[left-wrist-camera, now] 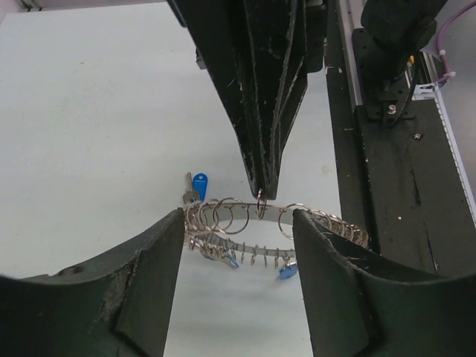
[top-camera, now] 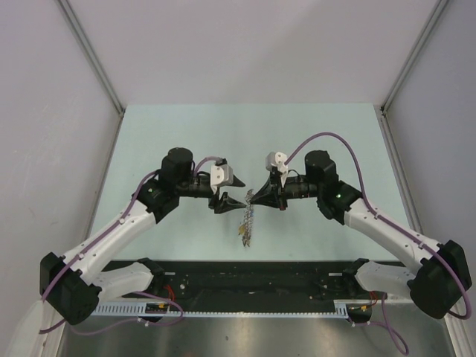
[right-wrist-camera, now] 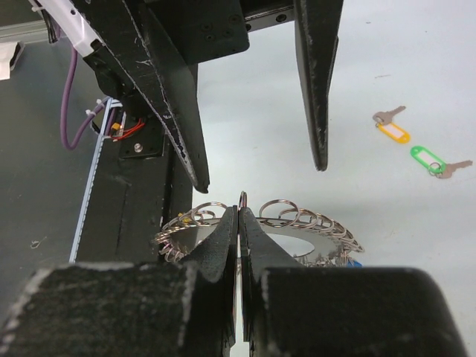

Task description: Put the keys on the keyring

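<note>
The keyring point(left-wrist-camera: 277, 214), a grey metal band fringed with small split rings and tagged keys, hangs above the table point(top-camera: 312, 134) between the two arms point(top-camera: 245, 222). My right gripper point(right-wrist-camera: 239, 214) is shut on one small split ring at the keyring's top edge. My left gripper point(left-wrist-camera: 238, 217) is open, its fingers point(left-wrist-camera: 160, 253) standing either side of the keyring without clamping it. A blue-tagged key point(left-wrist-camera: 199, 184) lies on the table beyond the keyring. An orange-tagged key point(right-wrist-camera: 392, 131) and a green-tagged key point(right-wrist-camera: 428, 159) lie side by side on the table in the right wrist view.
A black base rail point(top-camera: 253, 279) with a white cable track runs along the near edge. Grey walls point(top-camera: 52, 149) close in the pale green table on the left, back and right.
</note>
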